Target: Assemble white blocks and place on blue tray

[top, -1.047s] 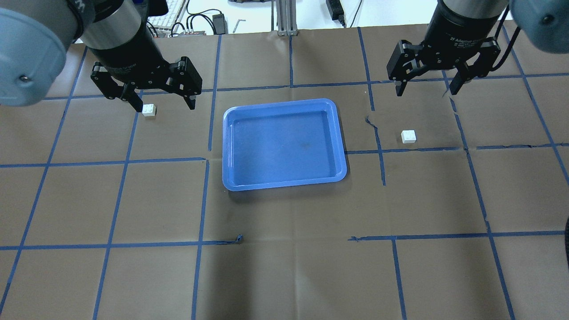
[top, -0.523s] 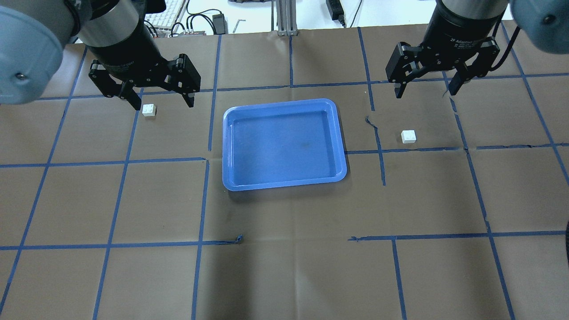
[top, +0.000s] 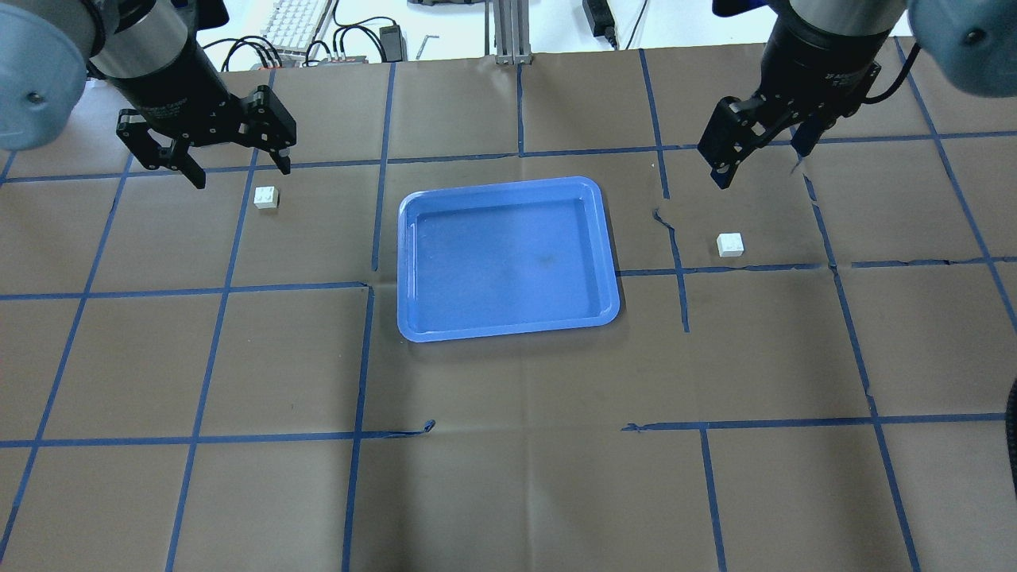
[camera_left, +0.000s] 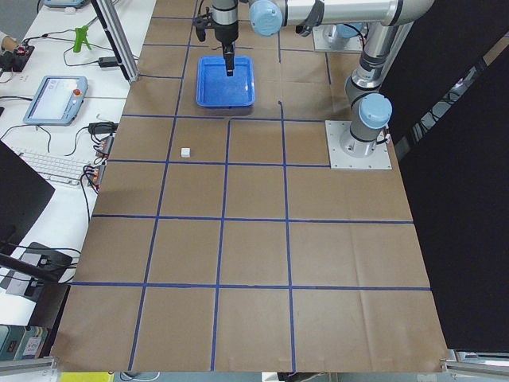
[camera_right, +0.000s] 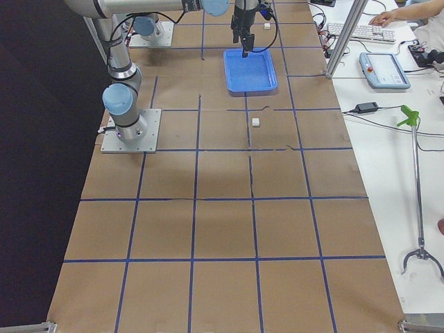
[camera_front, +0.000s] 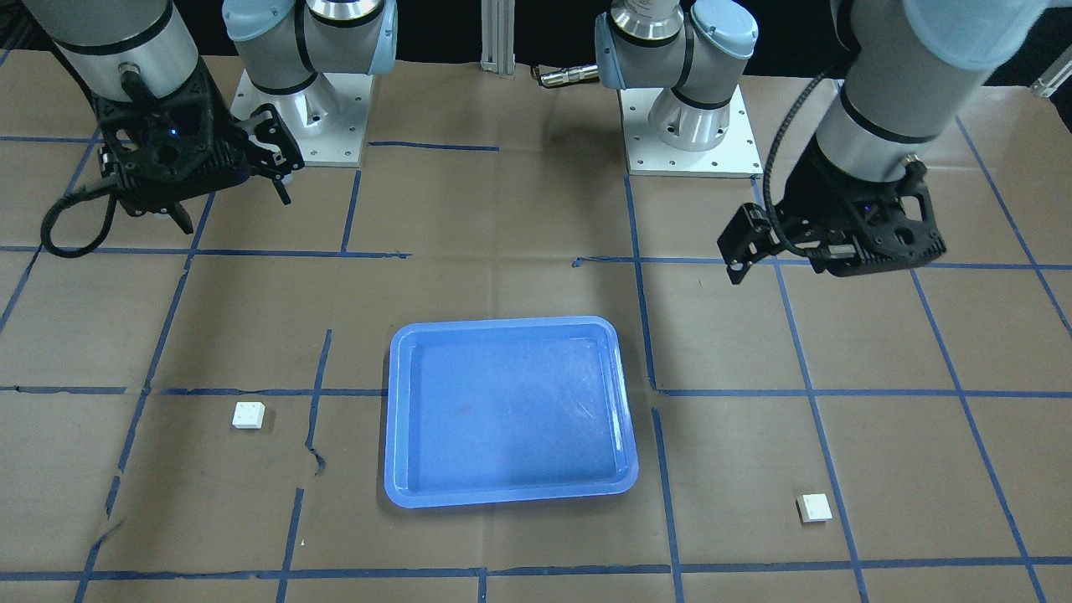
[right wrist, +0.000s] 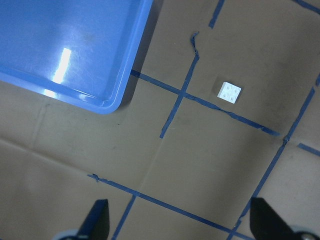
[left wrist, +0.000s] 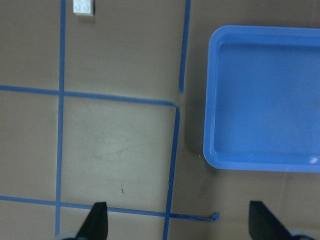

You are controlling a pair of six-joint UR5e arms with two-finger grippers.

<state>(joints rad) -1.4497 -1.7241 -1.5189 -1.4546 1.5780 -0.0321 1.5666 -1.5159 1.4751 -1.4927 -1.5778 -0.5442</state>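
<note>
L claw [top: 241, 171] moved out and down, open, white block [top: 266, 197] well below, R claw [top: 759, 164] open, other block [top: 729, 245] apart

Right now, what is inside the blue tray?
Nothing. The blue tray shows its whole floor bare, uncovered. The left white block and the right white block lie outside it.

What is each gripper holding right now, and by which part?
Nothing. The left gripper and right gripper are both open and empty. The left block and right block lie loose on the table.
</note>
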